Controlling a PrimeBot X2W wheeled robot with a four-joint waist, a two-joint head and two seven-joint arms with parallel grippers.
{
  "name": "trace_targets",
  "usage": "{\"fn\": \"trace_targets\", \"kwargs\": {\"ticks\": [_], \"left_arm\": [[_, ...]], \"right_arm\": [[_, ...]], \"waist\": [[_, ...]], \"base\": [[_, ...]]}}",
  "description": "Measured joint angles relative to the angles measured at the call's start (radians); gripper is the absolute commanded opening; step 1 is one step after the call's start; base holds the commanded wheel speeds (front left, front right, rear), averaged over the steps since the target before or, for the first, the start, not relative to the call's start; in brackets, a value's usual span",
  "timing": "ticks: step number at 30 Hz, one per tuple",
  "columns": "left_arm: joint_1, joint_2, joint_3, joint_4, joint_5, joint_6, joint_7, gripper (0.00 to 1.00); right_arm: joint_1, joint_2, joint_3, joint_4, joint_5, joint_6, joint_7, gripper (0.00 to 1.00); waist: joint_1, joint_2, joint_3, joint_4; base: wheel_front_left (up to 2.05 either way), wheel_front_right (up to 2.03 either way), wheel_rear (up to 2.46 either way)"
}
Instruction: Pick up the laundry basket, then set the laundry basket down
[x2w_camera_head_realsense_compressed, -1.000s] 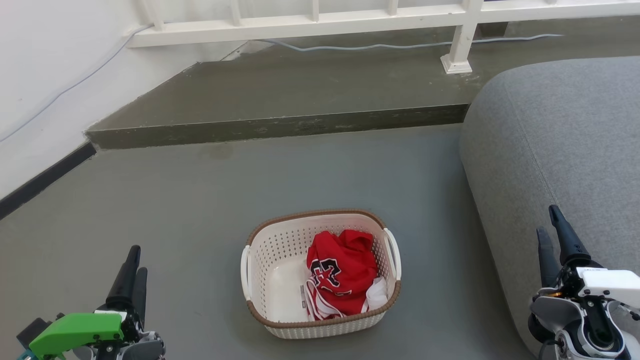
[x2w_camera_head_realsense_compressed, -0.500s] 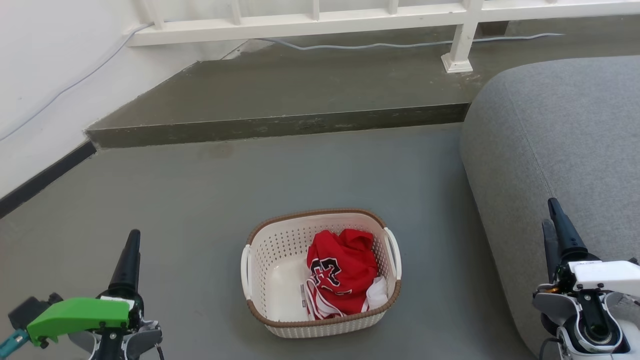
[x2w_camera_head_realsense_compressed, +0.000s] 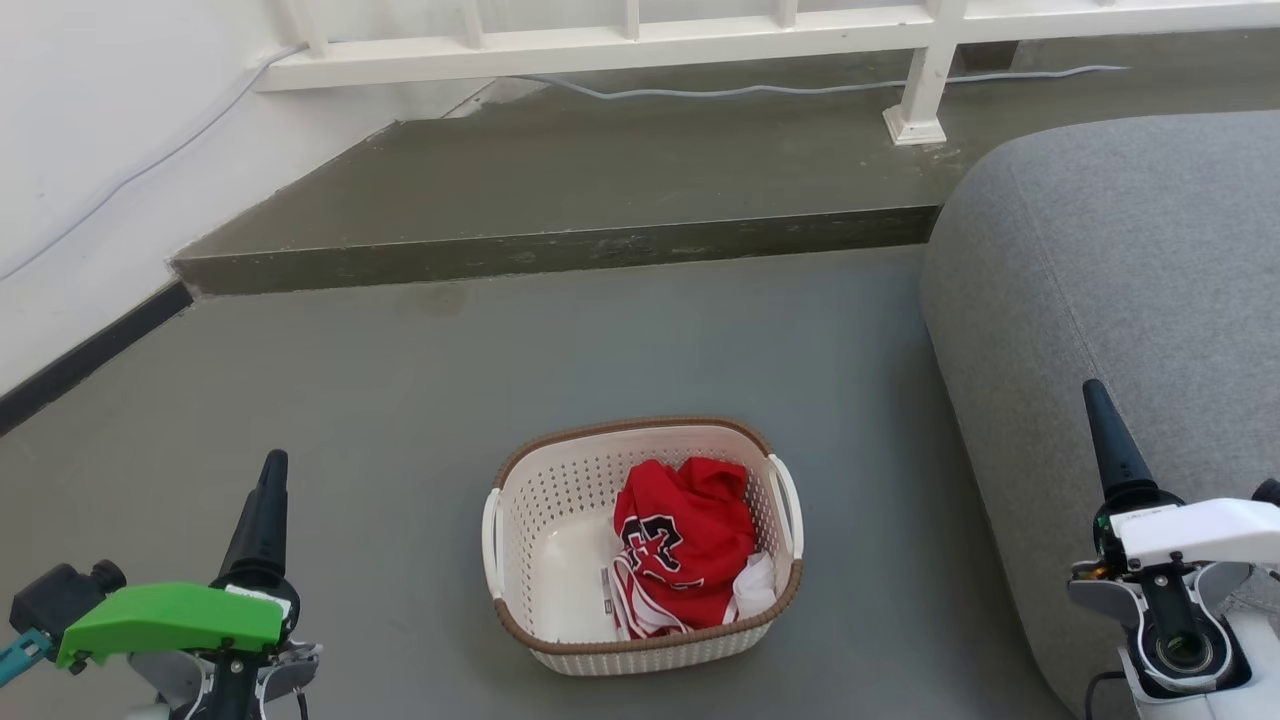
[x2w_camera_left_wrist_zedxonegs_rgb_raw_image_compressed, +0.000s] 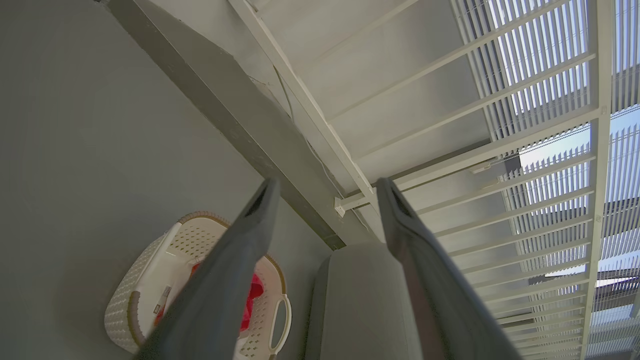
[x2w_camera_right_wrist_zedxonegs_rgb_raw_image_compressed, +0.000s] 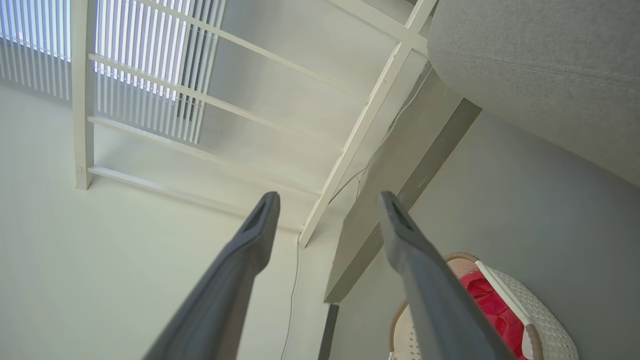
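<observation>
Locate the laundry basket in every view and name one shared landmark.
Head view: basket low centre, on the floor.
Left wrist view: bottom left, partly behind a finger.
Right wrist view: bottom right corner, partly behind a finger.
Shared landmark: the grey sofa beside it.

We've got our left gripper (x2w_camera_head_realsense_compressed: 272, 468), two long dark tapered fingers beneath a bright green wrist cover (x2w_camera_head_realsense_compressed: 170, 620), pointing up at the lower left. Its wrist view shows the fingers spread well apart. Our right gripper (x2w_camera_head_realsense_compressed: 1093, 392), dark fingers on a white wrist housing (x2w_camera_head_realsense_compressed: 1195, 525), stands upright at the lower right, fingers likewise parted.
</observation>
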Motion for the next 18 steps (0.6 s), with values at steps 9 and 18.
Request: {"fn": "trace_targets", "kwargs": {"ticks": [9, 18], "left_arm": [[-0.017, 0.007, 0.001, -0.036, 0.150, 0.002, -0.026, 1.00], [-0.027, 0.008, -0.012, -0.071, 0.312, 0.019, -0.054, 1.00]], "right_arm": [[-0.023, -0.025, 0.040, -0.006, -0.167, -0.028, -0.027, 1.00], [-0.042, -0.042, 0.074, -0.034, -0.337, -0.053, -0.053, 1.00]], "waist": [[0.0000, 0.0000, 0.002, 0.001], [0.0000, 0.0000, 0.006, 0.001]], "base": [[0.00, 0.00, 0.00], [0.00, 0.00, 0.00]]}}
